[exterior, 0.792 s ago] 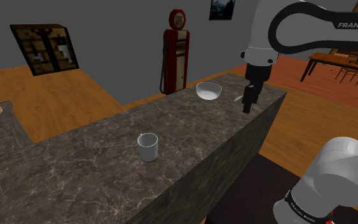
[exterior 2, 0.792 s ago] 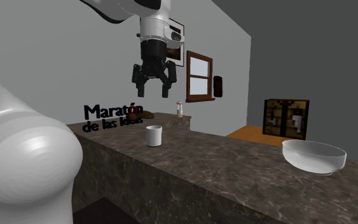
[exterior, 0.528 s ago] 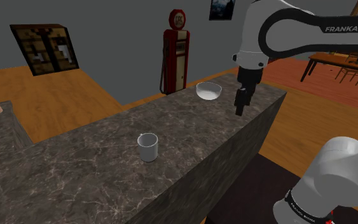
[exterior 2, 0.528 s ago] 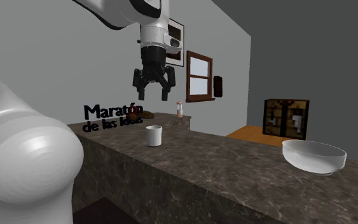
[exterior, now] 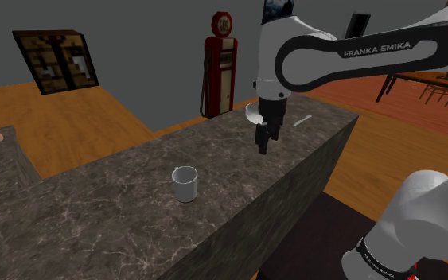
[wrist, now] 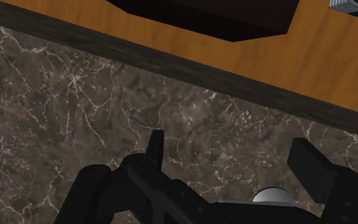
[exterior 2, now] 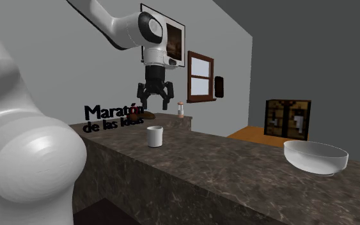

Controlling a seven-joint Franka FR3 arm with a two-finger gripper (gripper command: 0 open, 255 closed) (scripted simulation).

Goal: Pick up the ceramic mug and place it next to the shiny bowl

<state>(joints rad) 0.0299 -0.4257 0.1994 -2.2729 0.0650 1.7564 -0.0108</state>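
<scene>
Mug [exterior: 185, 184]: white, upright on the dark marbled desk [exterior: 95, 215], mouth up, nothing touching it; well apart from the bowl.
Bowl [exterior 2: 315, 157]: pale, shallow, upright on the same desk; in the shoulder view it sits toward the far end, partly hidden behind the arm's wrist.
Pincer [exterior: 262, 143]: black, pointing down, fingers spread apart with nothing between them; it hangs in the air over the desk, between mug and bowl and nearer the bowl in the shoulder view.
Second exterior view: pincer sits higher than the mug, with a clear gap under it.
Fingers [wrist: 155, 143]: in the wrist view they stand wide over bare marbled stone; past the desk's edge lies orange wood floor [wrist: 336, 63].
Arm [exterior: 349, 56]: white, lettered FRANKA EMIKA, reaching across the shoulder view's upper right.
Surroundings: red fuel pump [exterior: 220, 64] and dark cabinet [exterior: 55, 60] by a grey wall; black lettering [exterior 2: 111, 116] and a window [exterior 2: 199, 77] beyond the desk.
</scene>
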